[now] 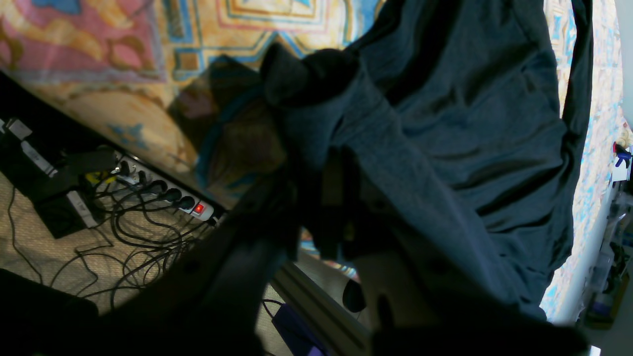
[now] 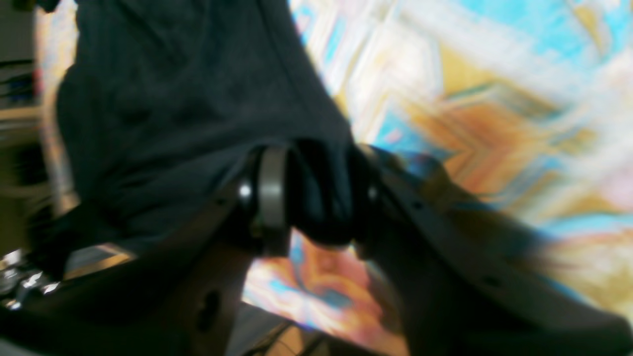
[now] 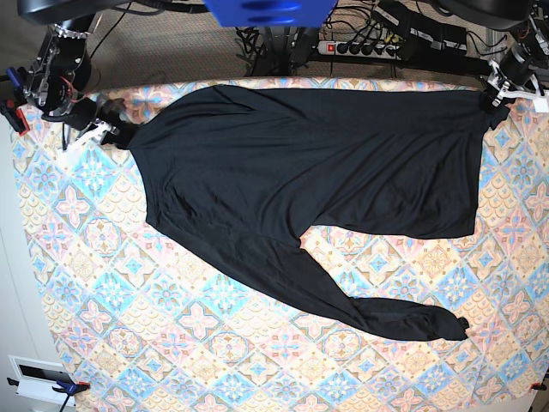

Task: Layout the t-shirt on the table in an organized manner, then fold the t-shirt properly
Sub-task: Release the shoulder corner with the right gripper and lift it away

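Observation:
The black t-shirt lies spread across the far half of the patterned table, with one long sleeve trailing toward the near right. At the far right corner my left gripper is shut on the cloth's edge; the left wrist view shows the t-shirt bunched between its fingers at the left gripper. At the far left, my right gripper sits at the other corner. In the blurred right wrist view the right gripper has its jaws apart, with a fold of the t-shirt lying between them.
A power strip with tangled cables lies on the floor beyond the table's far edge, also seen as the power strip. A blue part overhangs the top centre. A white object sits off the near left corner.

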### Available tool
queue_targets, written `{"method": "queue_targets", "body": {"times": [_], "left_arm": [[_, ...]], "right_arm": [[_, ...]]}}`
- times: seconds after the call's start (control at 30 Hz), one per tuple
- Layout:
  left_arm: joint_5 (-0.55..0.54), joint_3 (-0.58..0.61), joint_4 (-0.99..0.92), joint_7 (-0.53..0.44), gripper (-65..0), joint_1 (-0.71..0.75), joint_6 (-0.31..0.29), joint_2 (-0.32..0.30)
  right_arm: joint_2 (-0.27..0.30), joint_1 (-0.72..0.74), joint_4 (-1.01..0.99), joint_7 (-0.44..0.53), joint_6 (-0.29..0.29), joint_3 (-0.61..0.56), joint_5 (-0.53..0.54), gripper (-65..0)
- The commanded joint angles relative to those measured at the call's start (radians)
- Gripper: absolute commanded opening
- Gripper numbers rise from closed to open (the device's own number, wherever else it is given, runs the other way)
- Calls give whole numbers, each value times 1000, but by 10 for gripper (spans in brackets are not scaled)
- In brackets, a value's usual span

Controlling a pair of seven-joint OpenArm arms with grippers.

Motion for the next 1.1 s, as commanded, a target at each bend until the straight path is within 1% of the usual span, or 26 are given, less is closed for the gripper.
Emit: {"method": "queue_targets", "body": {"times": [0.0, 0.1, 0.2, 0.5, 0.6, 0.67, 0.77, 0.9, 1.07], "left_arm": [[-16, -8, 16, -15, -597, 5, -2, -23], [-16, -8, 16, -15, -596, 5, -2, -22], [-16, -8, 16, -15, -596, 5, -2, -22], [-16, -8, 16, -15, -596, 5, -2, -22], [-16, -8, 16, -15, -596, 5, -2, -22], [-16, -8, 16, -15, -595, 5, -2, -22], [-14, -8, 16, -15, -595, 5, -2, -22], [-14, -8, 16, -15, -595, 4, -2, -22], [-14, -8, 16, -17, -595, 4, -2, -22]], "right_arm": [[24, -2, 32, 5, 2, 30, 13, -427], [24, -4, 52, 4, 2, 76, 13, -403], [26, -4, 46, 4, 2, 96, 9, -390], [26, -82, 70, 11, 2, 96, 13, -388], [26, -128, 132, 11, 2, 105, 14, -388], [24, -176, 221, 11, 2, 130, 14, -388], [23, -246, 363, 11, 2, 133, 9, -388], [20, -309, 483, 8, 2, 112, 9, -388], [20, -309, 471, 13, 2, -17, 8, -388]]}}
